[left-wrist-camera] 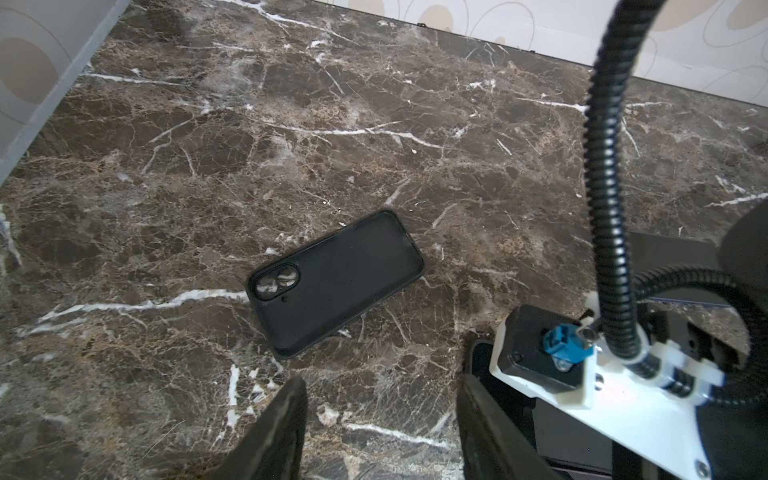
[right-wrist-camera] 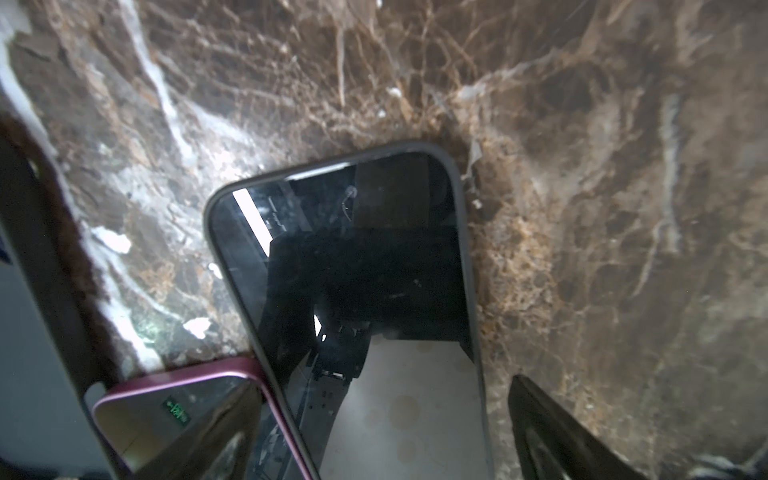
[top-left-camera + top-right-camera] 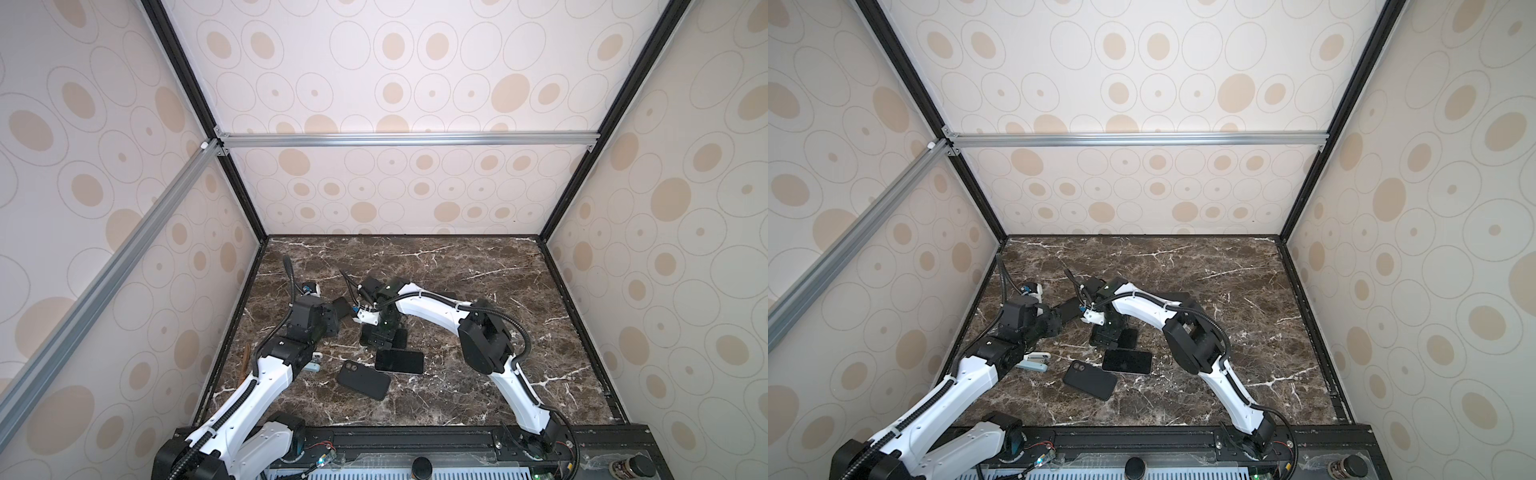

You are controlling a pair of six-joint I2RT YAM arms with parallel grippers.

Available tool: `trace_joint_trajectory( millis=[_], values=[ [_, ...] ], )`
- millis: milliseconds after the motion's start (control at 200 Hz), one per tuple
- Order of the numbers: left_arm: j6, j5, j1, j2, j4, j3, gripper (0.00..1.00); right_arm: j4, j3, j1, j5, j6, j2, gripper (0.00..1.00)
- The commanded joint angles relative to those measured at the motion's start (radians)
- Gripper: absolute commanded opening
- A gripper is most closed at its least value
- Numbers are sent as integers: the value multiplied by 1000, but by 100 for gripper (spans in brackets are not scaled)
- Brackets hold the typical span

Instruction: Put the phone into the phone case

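Marble table (image 3: 478, 282) bears the phone (image 2: 353, 270), flat, screen up, under the right gripper (image 2: 382, 382), whose fingers (image 2: 552, 428) stand spread either side of it. Its long axis runs with them, rounded end away from the wrist. Left gripper (image 1: 380, 380) spread, empty, near the open-side-up phone case (image 1: 334, 284).
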Motion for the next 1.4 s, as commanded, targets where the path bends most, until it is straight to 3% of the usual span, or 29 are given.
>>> trace_joint_trajectory(
  millis=[0, 235, 460, 615, 865, 1020, 1170, 1280, 1395],
  values=[
    [-1, -9, 6, -18, 20, 6, 58, -10, 23, 4, 74, 17, 80, 94],
    [5, -7, 7, -15, 31, 11, 58, -29, 66, 6, 34, 87, 102, 92],
    [22, -5, 9, -14, 23, 14, 58, -21, 31, 3, 172, 97, 99, 93],
    [19, 0, 9, -7, 29, 17, 58, -41, 59, -14, 109, 151, 111, 93],
    [12, -8, 9, -5, 36, 15, 58, 24, -47, -5, 56, 68, 54, 91],
    [3, 1, 11, 1, 50, 8, 58, 6, -69, -3, 82, -1, 61, 93],
    [5, -6, 10, 4, 52, 9, 58, 24, -35, -22, 99, 45, 67, 80],
    [10, -24, 11, 10, 53, 16, 58, 89, -19, -48, 61, 101, 43, 63],
    [13, -31, 10, 26, 67, 28, 58, 108, 62, -84, 35, 169, 35, 56]
  ],
)
